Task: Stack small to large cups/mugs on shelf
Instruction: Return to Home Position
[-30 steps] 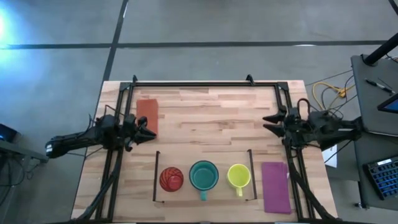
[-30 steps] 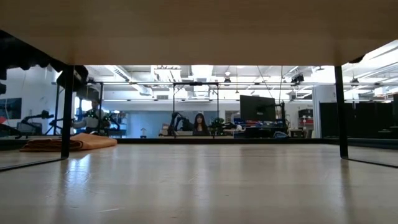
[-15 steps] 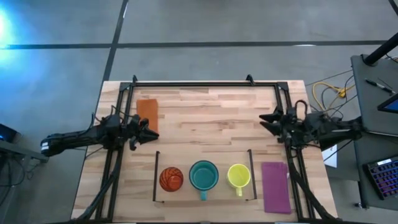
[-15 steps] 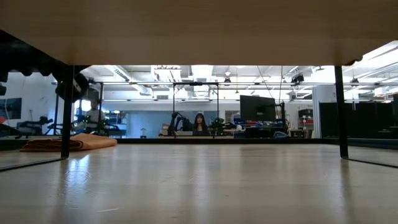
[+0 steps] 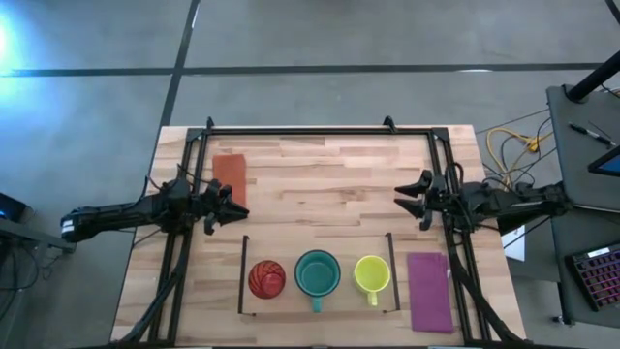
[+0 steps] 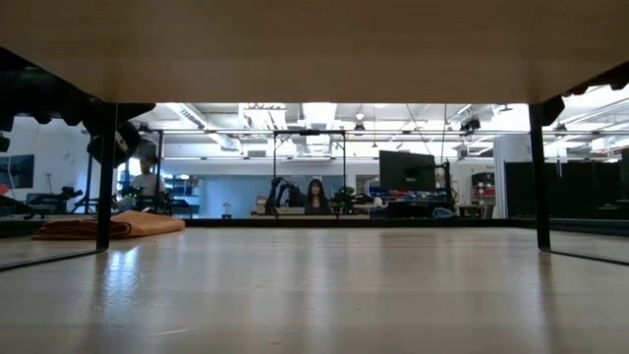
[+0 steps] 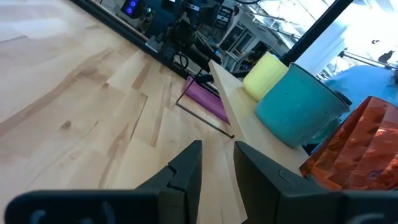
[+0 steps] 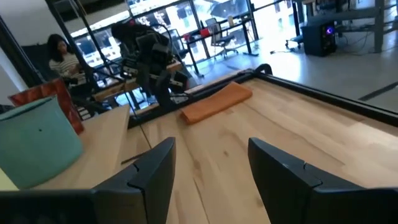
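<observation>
All three cups are on the shelf, the thin wire rectangle by the edge of the surface that sits at the bottom of the overhead view. From above they make a neat row. The red cup is at the left arm's end, the teal mug is in the middle, and the yellow mug is at the right arm's end. All are upright, and both mug handles point toward that same edge. The red cup and teal mug sit just beside each other; the yellow mug has a small gap from the teal one.

Neither arm is holding anything. The left end effector hangs over the near corner of the orange cloth on the left side, pointing inward. Its wrist camera shows the fingers with only a narrow gap between them and nothing in it. The right end effector is on the opposite side, close to the big black frame, also pointing inward. Its fingers are about half open and empty. Both are well apart from the cups, farther back than the shelf.

A purple cloth lies flat just outside the shelf's right end, next to the yellow mug. In the low view a person sits way back in the room.
</observation>
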Available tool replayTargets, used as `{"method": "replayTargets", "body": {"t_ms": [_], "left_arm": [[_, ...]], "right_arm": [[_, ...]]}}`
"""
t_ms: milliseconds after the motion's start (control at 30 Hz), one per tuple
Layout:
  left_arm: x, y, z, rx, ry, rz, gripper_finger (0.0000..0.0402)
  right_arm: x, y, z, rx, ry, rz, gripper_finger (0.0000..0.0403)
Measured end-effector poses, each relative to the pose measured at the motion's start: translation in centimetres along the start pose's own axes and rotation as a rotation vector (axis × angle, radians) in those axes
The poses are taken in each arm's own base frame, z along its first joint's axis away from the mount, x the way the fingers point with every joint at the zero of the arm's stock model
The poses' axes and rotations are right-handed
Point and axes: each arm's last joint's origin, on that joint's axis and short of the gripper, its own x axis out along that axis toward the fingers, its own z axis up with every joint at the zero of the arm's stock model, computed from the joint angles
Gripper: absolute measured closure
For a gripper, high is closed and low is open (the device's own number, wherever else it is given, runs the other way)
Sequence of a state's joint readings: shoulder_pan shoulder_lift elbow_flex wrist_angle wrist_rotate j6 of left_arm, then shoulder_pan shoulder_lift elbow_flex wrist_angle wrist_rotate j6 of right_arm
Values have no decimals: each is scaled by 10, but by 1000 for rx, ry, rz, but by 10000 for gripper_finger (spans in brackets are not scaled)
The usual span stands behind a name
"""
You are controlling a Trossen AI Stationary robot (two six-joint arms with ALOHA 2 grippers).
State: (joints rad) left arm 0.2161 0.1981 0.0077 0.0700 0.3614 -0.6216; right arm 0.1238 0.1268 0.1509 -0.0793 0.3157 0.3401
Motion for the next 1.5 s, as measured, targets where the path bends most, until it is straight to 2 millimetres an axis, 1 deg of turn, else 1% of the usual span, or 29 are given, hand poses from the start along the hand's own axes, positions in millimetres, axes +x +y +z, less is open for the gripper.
{"method": "replayTargets", "body": {"t_ms": [300, 400, 467, 500, 700, 867, 967, 1300, 1500], "left_arm": [[0, 0, 0, -1, 3, 2, 323], [0, 0, 0, -1, 3, 2, 323], [0, 0, 0, -1, 3, 2, 323], [0, 0, 0, -2, 4, 2, 323], [1, 1, -1, -4, 8, 8, 323], [1, 1, -1, -6, 10, 13, 323], [1, 1, -1, -6, 11, 14, 323], [1, 2, -1, -8, 14, 17, 323], [1, 2, -1, -8, 13, 18, 323]], "right_arm": [[1, 0, 0, 0, 1, 0, 209], [-5, -5, -9, 17, -48, 18, 209], [-3, -7, -15, 35, -105, 30, 209], [0, -8, -21, 38, -110, 37, 209], [7, -8, -33, 4, 8, 31, 209], [10, -7, -38, -16, 56, 25, 209], [8, -5, -38, -11, 54, 64, 209], [-1, -4, -26, 31, -70, 116, 209], [-1, -4, -26, 34, -79, 119, 209]]}}
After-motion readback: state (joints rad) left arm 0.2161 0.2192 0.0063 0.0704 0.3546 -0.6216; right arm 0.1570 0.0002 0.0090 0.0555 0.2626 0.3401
